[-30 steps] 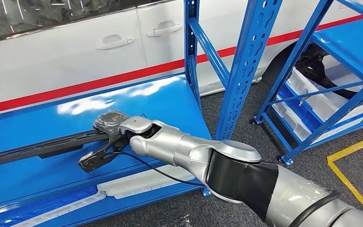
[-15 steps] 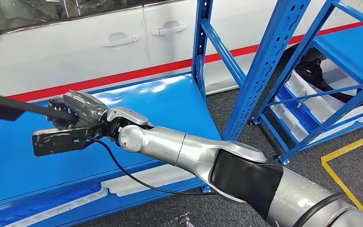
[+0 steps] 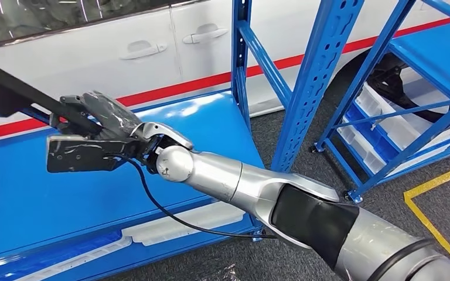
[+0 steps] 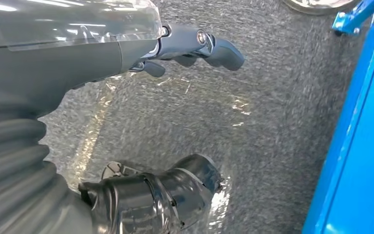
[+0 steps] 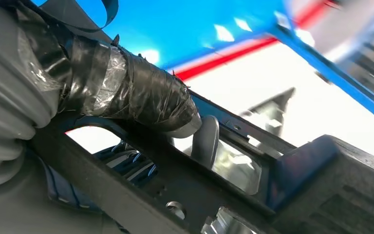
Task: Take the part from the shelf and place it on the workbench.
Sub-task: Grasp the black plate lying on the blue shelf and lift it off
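The part [image 3: 76, 153] is a long black bar with a blocky end, and it hangs in the air above the blue shelf board [image 3: 205, 132]. Its far end slants up toward the left edge of the head view. My right hand [image 3: 102, 123], wrapped in black tape, grips the bar near its blocky end. In the right wrist view the taped thumb [image 5: 141, 92] lies over the black frame of the part [image 5: 175, 183]. My left hand [image 4: 126, 53] hangs above grey carpet, its fingers [image 4: 204, 44] spread with nothing in them.
A white car [image 3: 111, 52] with a red stripe stands behind the shelf. Blue uprights [image 3: 304, 88] rise at the shelf's right end. A second blue rack [image 3: 422, 117] with white bins stands at the right. A yellow floor line [image 3: 439, 187] runs in front of it.
The right hand has lifted the part off the shelf board, up and to the left. The bar's long end now slants upward. The head view has shifted slightly.
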You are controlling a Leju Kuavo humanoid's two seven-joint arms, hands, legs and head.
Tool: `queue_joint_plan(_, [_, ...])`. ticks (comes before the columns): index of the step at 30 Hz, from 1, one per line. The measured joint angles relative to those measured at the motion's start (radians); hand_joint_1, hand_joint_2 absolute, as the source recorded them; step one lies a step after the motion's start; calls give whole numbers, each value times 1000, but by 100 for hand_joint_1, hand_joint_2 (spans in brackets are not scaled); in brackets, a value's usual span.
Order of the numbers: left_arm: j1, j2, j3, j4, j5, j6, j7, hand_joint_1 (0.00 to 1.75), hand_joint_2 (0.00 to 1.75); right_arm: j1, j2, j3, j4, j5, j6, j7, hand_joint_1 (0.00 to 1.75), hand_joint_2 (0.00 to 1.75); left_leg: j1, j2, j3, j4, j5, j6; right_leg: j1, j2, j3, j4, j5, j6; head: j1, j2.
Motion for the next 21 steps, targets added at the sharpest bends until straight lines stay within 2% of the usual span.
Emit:
queue_joint_plan(1, [1, -1, 0, 0, 1, 5, 4, 0, 175, 4, -2, -10, -14, -26, -14, -8, 175, 175, 2, 0, -25, 48, -12, -3, 0, 0, 1, 0, -1, -1, 0, 0])
queue_joint_plan(2, [1, -1, 0, 0, 2, 10, 7, 0, 175, 10, -4, -21, -27, -52, -25, -14, 175, 175, 5, 0, -36, 67, -8, -6, -1, 0, 1, 0, -1, -1, 0, 0])
queue_joint_plan(3, [2, -1, 0, 0, 3, 16, 9, 0, 175, 16, -7, -31, -39, -76, -35, -20, 175, 175, 6, 0, -30, 48, 14, -6, -1, 1, 3, 0, -2, -1, 0, 0])
queue_joint_plan(5, [1, -1, 0, 0, 5, 25, 13, 0, 175, 26, -11, -49, -60, -118, -53, -34, 175, 175, 9, 0, 23, -72, 81, -4, -4, 3, 6, 0, -4, 3, 0, 0])
queue_joint_plan(6, [1, -1, 0, 0, 7, 30, 15, 0, 175, 28, -13, -57, -70, -138, -63, -42, 175, 175, 7, -1, 52, -131, 105, -2, -3, 5, 7, 0, -3, 7, 0, 0])
queue_joint_plan(7, [0, -2, 0, 0, 9, 34, 17, 0, 175, 29, -15, -65, -79, -161, -75, -54, 175, 175, 4, -2, 72, -173, 116, 2, -3, 5, 6, -1, -2, 12, 0, 0])
queue_joint_plan(8, [-1, -2, 0, 1, 13, 39, 20, 0, 175, 33, -17, -73, -90, -188, -87, -66, 175, 175, 1, -3, 80, -192, 117, 6, -2, 6, 4, -3, 2, 18, 0, 0])
queue_joint_plan(11, [-1, -6, 0, 2, 26, 52, 33, 0, 175, 60, -23, -105, -127, -283, -116, -104, 175, 175, -1, -3, 79, -206, 124, 21, 1, 5, 0, -8, 4, 36, 1, 0])
queue_joint_plan(12, [0, -8, 0, 3, 31, 57, 40, 0, 175, 68, -26, -115, -139, -314, -122, -115, 175, 175, 1, -1, 80, -214, 130, 28, 2, 4, -6, 5, -12, 39, 2, 0])
queue_joint_plan(13, [0, -10, 0, 4, 35, 63, 48, 0, 175, 73, -29, -124, -149, -341, -129, -124, 175, 175, 2, 1, 80, -221, 136, 35, 4, 3, -18, 37, -41, 42, 3, 0])
queue_joint_plan(15, [-1, -11, 0, 5, 40, 73, 64, 0, 175, 79, -38, -139, -167, -384, -137, -138, 175, 175, 1, 3, 75, -224, 144, 45, 6, 1, -55, 147, -116, 41, 5, 0])
queue_joint_plan(16, [-2, -12, 0, 5, 42, 77, 74, 0, 175, 84, -44, -147, -177, -405, -138, -142, 175, 175, -1, 3, 70, -223, 146, 48, 7, 1, -71, 203, -144, 40, 5, 0])
queue_joint_plan(17, [-3, -13, 0, 6, 43, 79, 83, 0, 175, 90, -51, -153, -186, -426, -135, -144, 175, 175, -2, 3, 65, -220, 149, 50, 8, 1, -75, 233, -153, 39, 5, 0])
queue_joint_plan(18, [-3, -15, 0, 7, 42, 81, 90, 0, 175, 95, -58, -157, -197, -447, -129, -146, 175, 175, -3, 3, 59, -217, 151, 50, 7, 1, -63, 230, -144, 39, 5, 0])
queue_joint_plan(19, [-2, -17, 0, 7, 42, 83, 98, 0, 175, 98, -67, -162, -208, -471, -121, -148, 175, 175, -3, 3, 52, -212, 153, 49, 6, 0, -35, 193, -122, 39, 5, 0])
queue_joint_plan(21, [-2, -19, 0, 8, 42, 85, 104, 0, 175, 100, -80, -169, -230, -508, -102, -154, 175, 175, -4, 2, 37, -198, 156, 45, 5, 0, 41, 71, -82, 38, 5, 0])
